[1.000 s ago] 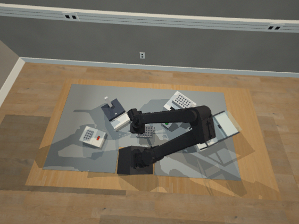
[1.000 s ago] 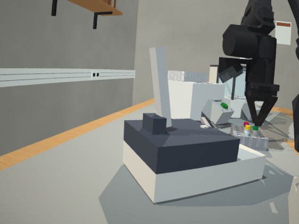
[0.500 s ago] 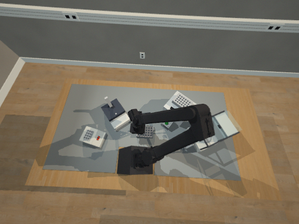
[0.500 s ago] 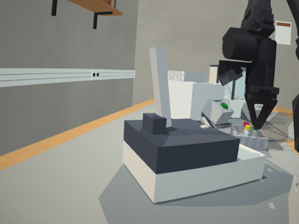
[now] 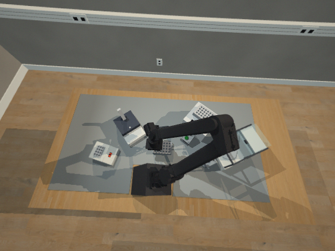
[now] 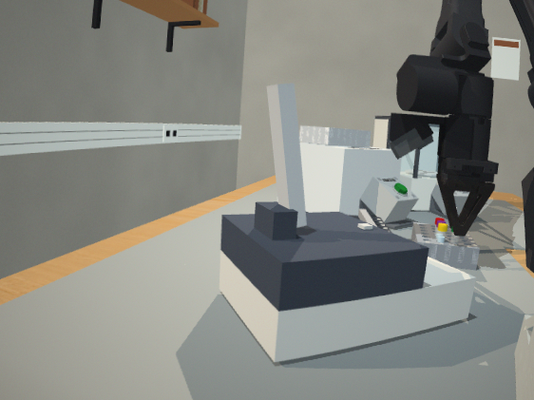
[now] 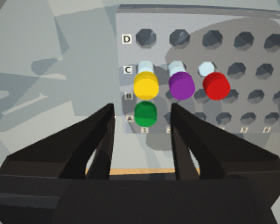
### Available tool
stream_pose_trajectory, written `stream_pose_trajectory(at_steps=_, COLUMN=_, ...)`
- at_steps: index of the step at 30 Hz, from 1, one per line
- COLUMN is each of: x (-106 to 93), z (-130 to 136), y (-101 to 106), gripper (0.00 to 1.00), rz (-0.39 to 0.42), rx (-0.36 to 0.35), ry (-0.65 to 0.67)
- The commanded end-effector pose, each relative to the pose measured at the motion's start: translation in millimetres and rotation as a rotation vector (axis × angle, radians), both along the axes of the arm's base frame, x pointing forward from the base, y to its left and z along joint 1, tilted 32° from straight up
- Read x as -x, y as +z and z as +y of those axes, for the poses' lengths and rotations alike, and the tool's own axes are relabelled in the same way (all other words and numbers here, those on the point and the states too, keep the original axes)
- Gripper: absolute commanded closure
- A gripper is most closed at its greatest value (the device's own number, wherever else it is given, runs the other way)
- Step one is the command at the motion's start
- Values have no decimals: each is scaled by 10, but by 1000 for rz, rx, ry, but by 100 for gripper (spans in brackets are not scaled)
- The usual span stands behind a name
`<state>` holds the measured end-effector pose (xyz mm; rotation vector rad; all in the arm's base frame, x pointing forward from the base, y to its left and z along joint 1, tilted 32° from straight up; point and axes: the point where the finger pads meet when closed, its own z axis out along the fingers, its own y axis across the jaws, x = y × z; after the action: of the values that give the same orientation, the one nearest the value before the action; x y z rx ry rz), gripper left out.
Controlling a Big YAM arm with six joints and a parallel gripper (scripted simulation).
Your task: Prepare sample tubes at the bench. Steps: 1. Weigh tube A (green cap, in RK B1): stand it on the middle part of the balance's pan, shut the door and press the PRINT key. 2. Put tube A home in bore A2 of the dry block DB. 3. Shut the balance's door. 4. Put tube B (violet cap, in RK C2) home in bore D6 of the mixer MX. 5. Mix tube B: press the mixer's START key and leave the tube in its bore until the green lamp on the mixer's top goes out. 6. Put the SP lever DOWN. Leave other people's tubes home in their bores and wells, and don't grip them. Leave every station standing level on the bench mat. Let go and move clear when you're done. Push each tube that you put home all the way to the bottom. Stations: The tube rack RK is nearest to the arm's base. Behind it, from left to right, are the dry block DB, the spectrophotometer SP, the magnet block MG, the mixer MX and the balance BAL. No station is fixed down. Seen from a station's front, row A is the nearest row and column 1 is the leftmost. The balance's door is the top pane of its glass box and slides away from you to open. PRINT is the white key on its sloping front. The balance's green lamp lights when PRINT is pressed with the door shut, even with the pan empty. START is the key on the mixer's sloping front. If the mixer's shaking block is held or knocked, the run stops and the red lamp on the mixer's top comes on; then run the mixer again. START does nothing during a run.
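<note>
My gripper (image 6: 459,233) (image 7: 142,111) is partly open and empty, pointing down over the tube rack (image 5: 162,154) (image 6: 447,255) (image 7: 200,22). In the wrist view its fingertips stand left and right of the green cap (image 7: 145,114) of tube A, with gaps on both sides. Tube B's violet cap (image 7: 181,85) stands in row C, between a yellow and a red cap. The balance (image 5: 253,138) has its top pane apparently slid back. The dry block (image 5: 104,153) is at the left. The spectrophotometer (image 5: 126,124) (image 6: 323,243) has a tall light bar (image 5: 120,112) (image 6: 287,158) standing up.
A white station with a bored block (image 5: 204,111), apparently the mixer, stands behind the rack to the right. A sloping face with a green key (image 5: 186,138) (image 6: 401,188) is in front of it. The yellow cap (image 6: 442,228) (image 7: 146,85) and red cap (image 7: 216,86) are close to the fingers.
</note>
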<state>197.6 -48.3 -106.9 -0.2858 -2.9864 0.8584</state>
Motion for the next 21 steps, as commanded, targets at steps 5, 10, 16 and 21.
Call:
stream_pose_trajectory(at_steps=5, x=11, z=-48, y=-52, gripper=64, rz=0, rx=0, ry=-3)
stream_pose_trajectory(at_steps=10, x=-69, z=-11, y=-36, gripper=64, rz=-18, rx=-3, ry=1)
stream_pose_trajectory(at_steps=16, x=-69, z=-11, y=-36, gripper=64, rz=-18, rx=-3, ry=1)
stream_pose_trajectory(at_steps=21, x=-69, z=-11, y=-36, gripper=64, rz=-18, rx=-3, ry=1)
